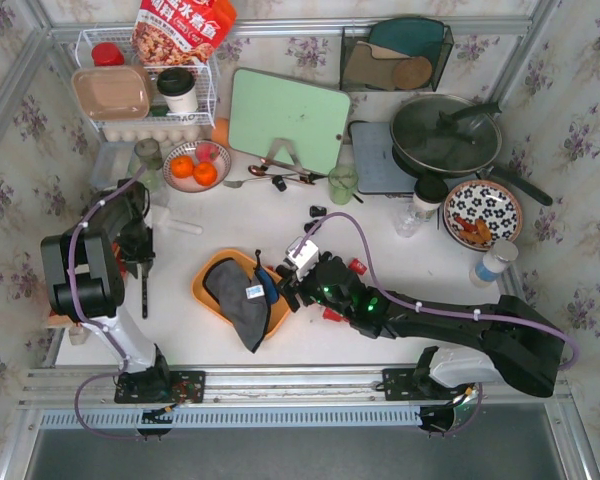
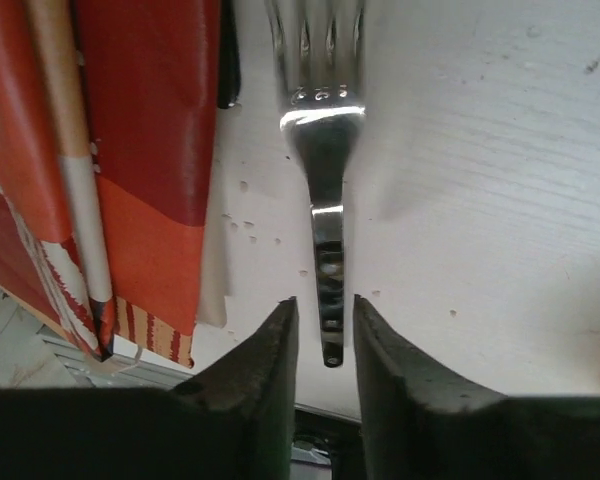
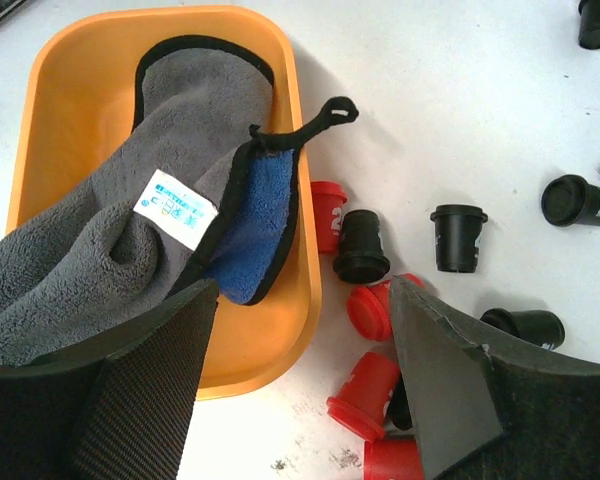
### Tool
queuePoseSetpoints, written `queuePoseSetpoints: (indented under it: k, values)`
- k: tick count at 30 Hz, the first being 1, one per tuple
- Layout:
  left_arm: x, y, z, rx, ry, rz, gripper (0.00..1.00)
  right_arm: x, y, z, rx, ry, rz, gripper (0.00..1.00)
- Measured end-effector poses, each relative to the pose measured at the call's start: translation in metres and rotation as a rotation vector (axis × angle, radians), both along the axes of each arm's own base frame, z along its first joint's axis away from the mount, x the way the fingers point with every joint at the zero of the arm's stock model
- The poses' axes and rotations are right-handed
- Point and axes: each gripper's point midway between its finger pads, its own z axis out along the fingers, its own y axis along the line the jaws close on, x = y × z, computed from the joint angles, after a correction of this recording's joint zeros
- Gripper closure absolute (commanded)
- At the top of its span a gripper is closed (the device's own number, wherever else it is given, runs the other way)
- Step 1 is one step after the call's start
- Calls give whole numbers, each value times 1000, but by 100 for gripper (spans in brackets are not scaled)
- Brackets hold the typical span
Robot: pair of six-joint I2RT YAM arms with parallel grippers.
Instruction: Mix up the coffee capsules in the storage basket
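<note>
While both jaws sit parted, empty, coffee capsules lie sideways, variously pointed, beside the storage basket.

Site is a staged domestic kitchen inside a metal frame: floral wallpaper, lidded frying pan, cutting board, wire rack, fork.

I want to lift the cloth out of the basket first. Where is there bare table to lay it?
Bare table lies behind the storage basket, up to the spoons and fruit bowl. Another patch lies between the right arm and the patterned plate. Crowded: right of the basket, where coffee capsules lie scattered under the right pincer, and the whole back row.
</note>
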Motion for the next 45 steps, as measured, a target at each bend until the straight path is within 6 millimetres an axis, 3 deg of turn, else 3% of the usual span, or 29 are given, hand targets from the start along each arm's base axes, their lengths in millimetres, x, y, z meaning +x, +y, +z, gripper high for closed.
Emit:
queuePoseSetpoints:
  k: [1,2,3,6,11,17,22,30,37,41,45]
  values:
    - [1,2,0,8,-2,1,55,0,0,0,1,-1,-1,23]
    - [2,3,1,15,-5,2,41,1,0,1,3,-3,-3,23]
    - [4,5,2,26,-15,2,36,1,0,1,4,-4,-3,23]
    - [10,10,15,59,-72,8,35,1,1,0,3,-3,-4,22]
    - [18,12,56,125,-263,52,34,1,2,-3,4,8,-6,21]
    - [16,-22,118,121,-540,14,34,4,13,7,70,46,-28,21]
    - [3,-65,147,34,-692,-83,29,5,39,22,159,129,-49,19]
    - [-17,-93,164,-71,-793,-159,29,-11,71,-6,135,274,-101,19]
    - [-26,-98,182,-107,-845,-174,29,-12,78,-46,38,354,-193,21]
    - [-33,-101,180,-132,-860,-185,28,-20,89,-61,-13,381,-201,23]
    - [-37,-106,185,-163,-887,-202,28,-32,97,-74,-54,408,-199,33]
